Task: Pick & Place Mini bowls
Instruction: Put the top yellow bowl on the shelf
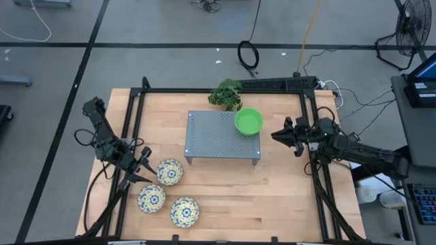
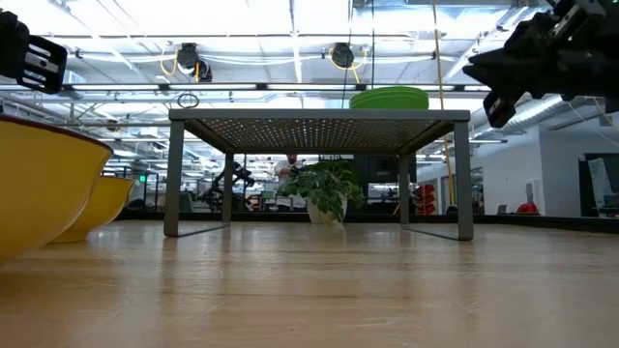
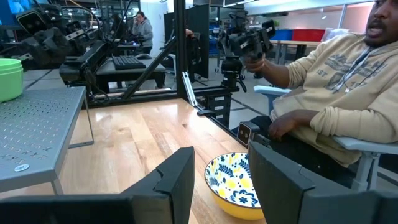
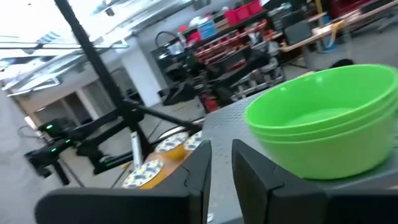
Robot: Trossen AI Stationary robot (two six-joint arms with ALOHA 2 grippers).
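A stack of plain green mini bowls rests on the right end of a grey perforated stand. Three white mini bowls with a blue-and-yellow pattern sit on the table near its front left. My left gripper hovers open just left of them, and one patterned bowl shows beyond its fingers. My right gripper hangs in the air right of the stand, beside the green stack, with a narrow empty gap between its fingers.
A small potted plant stands behind the stand. A black frame runs around the table's edges. A seated person is close beyond the table's edge. Bare wood lies in front of the stand.
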